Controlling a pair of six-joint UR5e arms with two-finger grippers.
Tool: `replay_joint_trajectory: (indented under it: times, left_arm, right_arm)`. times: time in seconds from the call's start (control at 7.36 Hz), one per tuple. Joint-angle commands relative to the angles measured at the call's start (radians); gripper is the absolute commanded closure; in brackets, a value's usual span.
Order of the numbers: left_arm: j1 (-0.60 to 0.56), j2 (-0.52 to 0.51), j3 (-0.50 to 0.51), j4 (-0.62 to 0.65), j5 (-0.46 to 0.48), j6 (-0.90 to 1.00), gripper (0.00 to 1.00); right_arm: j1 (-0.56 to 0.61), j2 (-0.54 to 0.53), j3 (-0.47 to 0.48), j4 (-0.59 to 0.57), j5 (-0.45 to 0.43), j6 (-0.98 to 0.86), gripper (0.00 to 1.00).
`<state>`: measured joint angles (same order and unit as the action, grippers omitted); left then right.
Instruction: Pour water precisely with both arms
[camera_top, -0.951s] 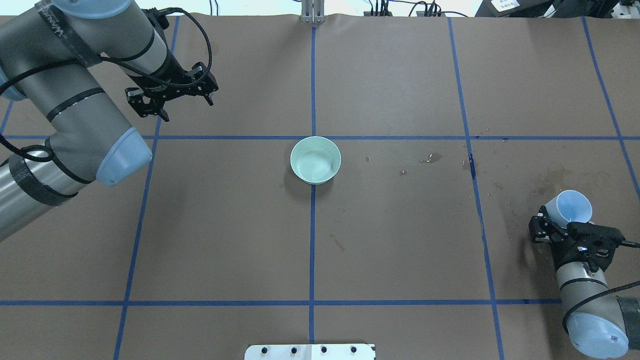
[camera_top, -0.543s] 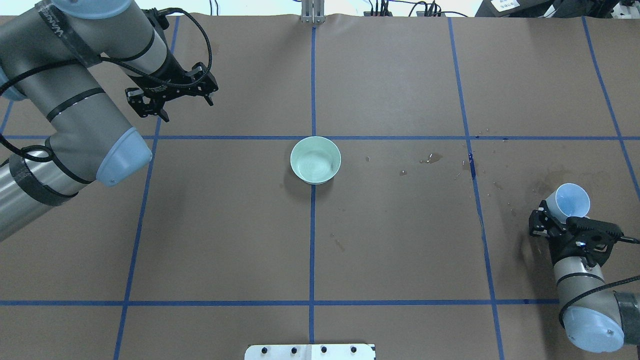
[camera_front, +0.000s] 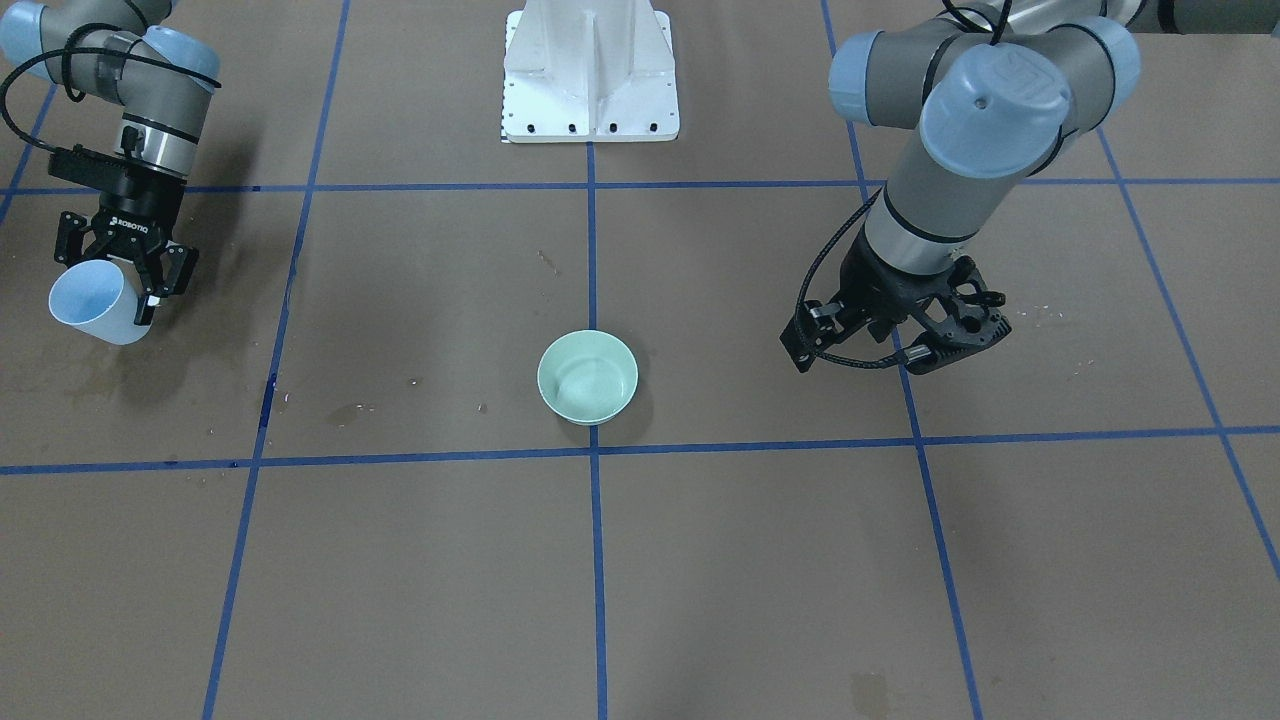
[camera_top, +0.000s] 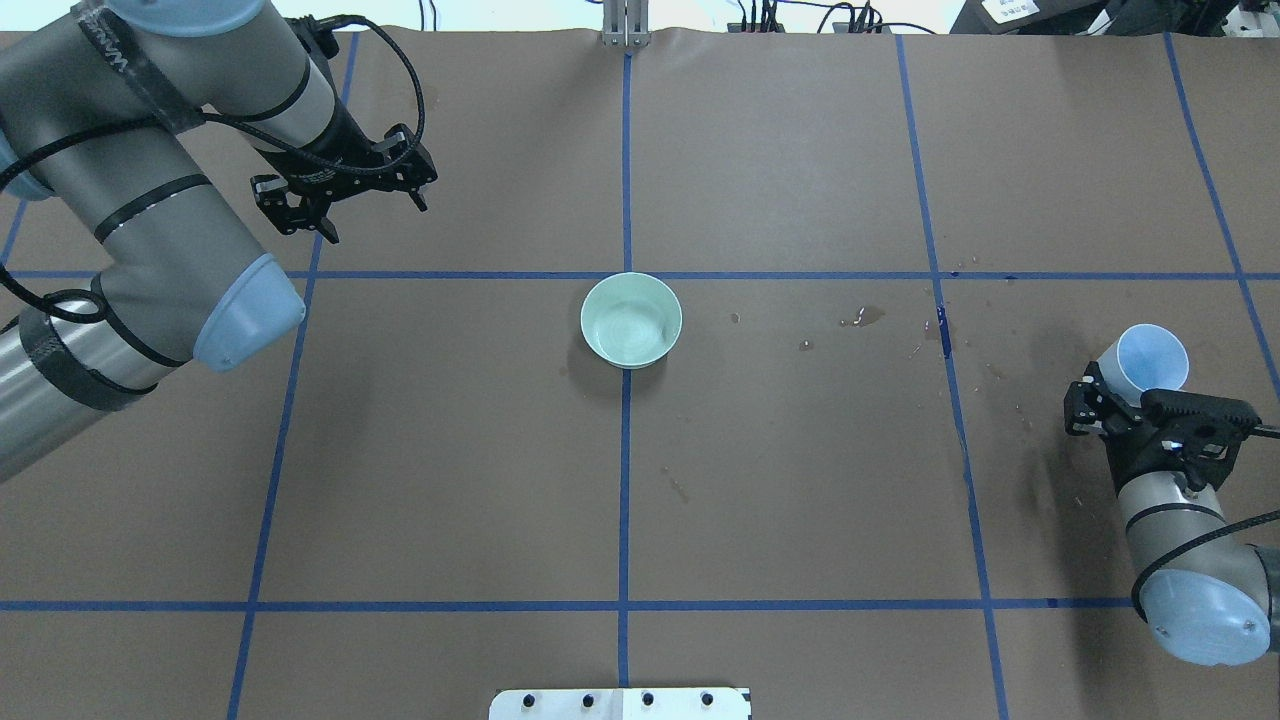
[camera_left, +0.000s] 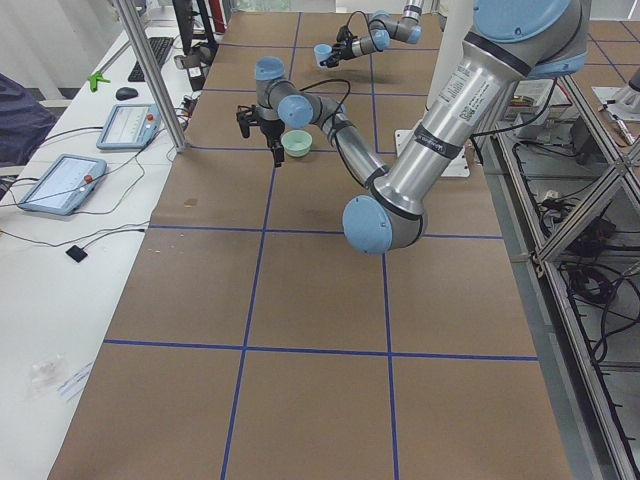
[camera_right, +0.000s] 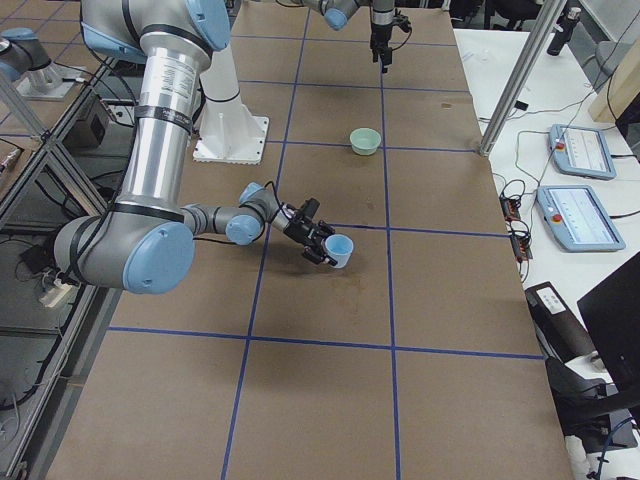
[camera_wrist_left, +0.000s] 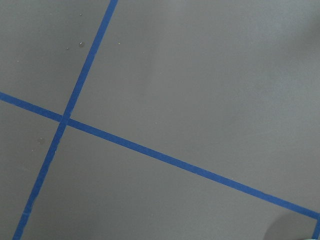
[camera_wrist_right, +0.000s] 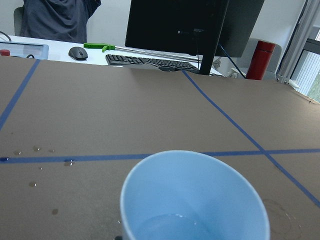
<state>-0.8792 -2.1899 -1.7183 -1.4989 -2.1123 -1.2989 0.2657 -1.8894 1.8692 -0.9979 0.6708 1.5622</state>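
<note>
A light blue cup (camera_top: 1152, 358) is held in my right gripper (camera_top: 1135, 400), which is shut on its wall, at the table's right side. The cup is tilted, mouth away from the robot, and is also in the front-facing view (camera_front: 90, 305) and the right wrist view (camera_wrist_right: 192, 195). A little clear water (camera_wrist_right: 172, 227) lies in its bottom. A pale green bowl (camera_top: 631, 320) stands at the table's middle, far left of the cup. My left gripper (camera_top: 350, 205) is open and empty above the far left of the table, away from the bowl.
Brownish stains and droplets (camera_top: 865, 317) lie between the bowl and the cup. Blue tape lines (camera_top: 625, 480) grid the brown table cover. The white pedestal base (camera_front: 590, 70) stands at the robot's side. A keyboard (camera_wrist_right: 150, 62) and monitor sit beyond the table's far edge.
My right gripper has carried the cup away from the robot's side, up in the overhead view. The left arm and the bowl have not moved.
</note>
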Motion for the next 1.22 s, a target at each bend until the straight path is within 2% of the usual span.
replay_joint_trajectory:
  times: [0.0,0.41,0.68,0.81,0.95,1.09]
  left_arm:
    - [-0.003,-0.001,-0.001,0.0,0.0,0.001,0.0]
    - [-0.007,0.001,-0.009,0.0,-0.002,0.001,0.0]
    - [-0.009,0.002,-0.007,0.0,-0.002,0.001,0.0]
    - [-0.009,0.004,-0.007,0.002,-0.003,0.001,0.0]
    - [-0.015,0.006,-0.007,0.0,-0.002,0.003,0.0]
    - [-0.035,0.033,-0.032,0.002,-0.006,0.08,0.0]
  right_arm:
    - [0.082,-0.002,-0.01,0.287,0.105,-0.346,1.0]
    - [0.156,0.083,-0.002,0.471,0.341,-0.534,1.0]
    - [0.155,0.156,-0.002,0.482,0.361,-0.679,1.0]
    - [0.155,0.212,-0.008,0.536,0.363,-0.774,1.0]
    - [0.155,0.22,-0.008,0.594,0.428,-0.842,1.0]
    - [0.168,0.23,-0.007,0.593,0.499,-0.847,1.0]
